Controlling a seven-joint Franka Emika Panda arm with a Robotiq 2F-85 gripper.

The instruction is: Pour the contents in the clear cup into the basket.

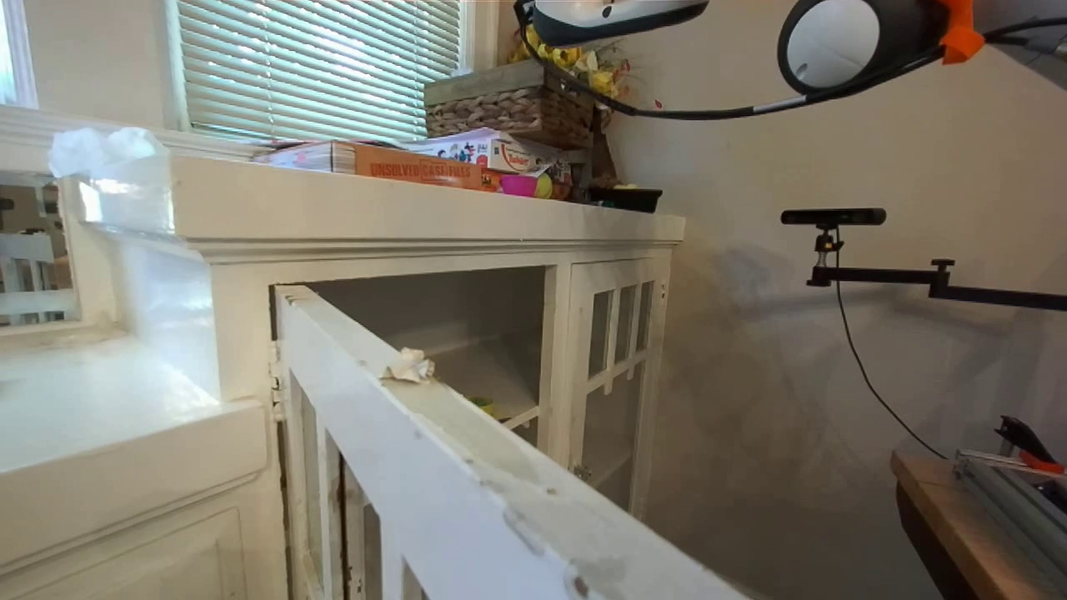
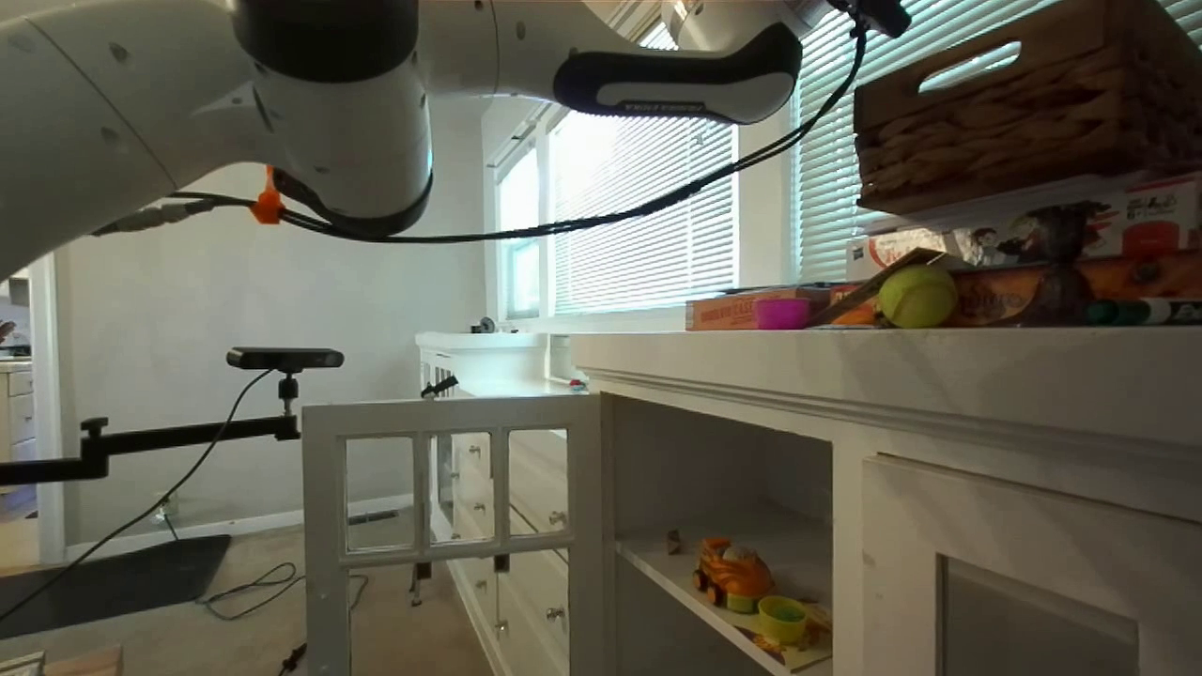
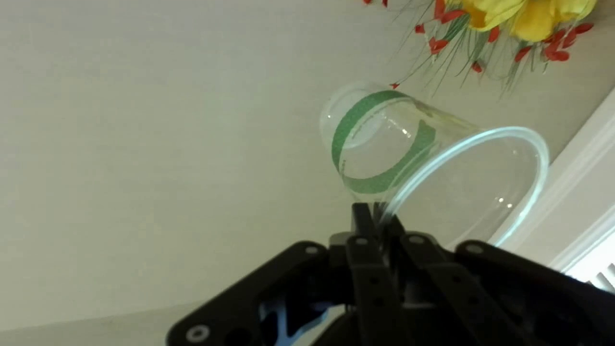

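At the center of the wrist view: clear cup (image 3: pixel 432 158), see-through with a green band, pinched near the rim by the gripper (image 3: pixel 377 214). Note the fingers (image 3: pixel 361 218) clenched on the cup wall, with the rim running between the tips. Mouth of the cup toward the lower right, base toward the upper left; impossible to read, from these views, true tilt and place relative to the basket (image 1: pixel 517 117). Beyond the cup, toward the upper right corner: yellow flowers (image 3: pixel 533 19) before a pale wall (image 3: pixel 168 168).

Atop the white cabinet (image 1: pixel 417 204), in both exterior views: same basket, brown and woven, resting on stacked game boxes (image 1: pixel 492 150). Near the stack: orange box (image 1: pixel 421 168) marked "UNSOLVED CASE FILES". Along the cabinet edge, in an exterior view: magenta cup (image 2: pixel 782 314), yellow-green ball (image 2: pixel 918 297) and green marker (image 2: pixel 1141 311), in front of the boxes. Overhead, in both exterior views: links of the robot arm (image 2: pixel 338 136), cropped by the upper edge, with a dark cable (image 1: pixel 692 113) slung beneath. Lower down: cabinet door (image 2: pixel 451 416), standing open; within, on a shelf (image 2: pixel 789 545), orange toy vehicle (image 2: pixel 734 573) just beside a yellowish cup (image 2: pixel 782 620). To the side, in an exterior view: black camera (image 1: pixel 834 217) mounted on a jointed bracket (image 1: pixel 884 277).
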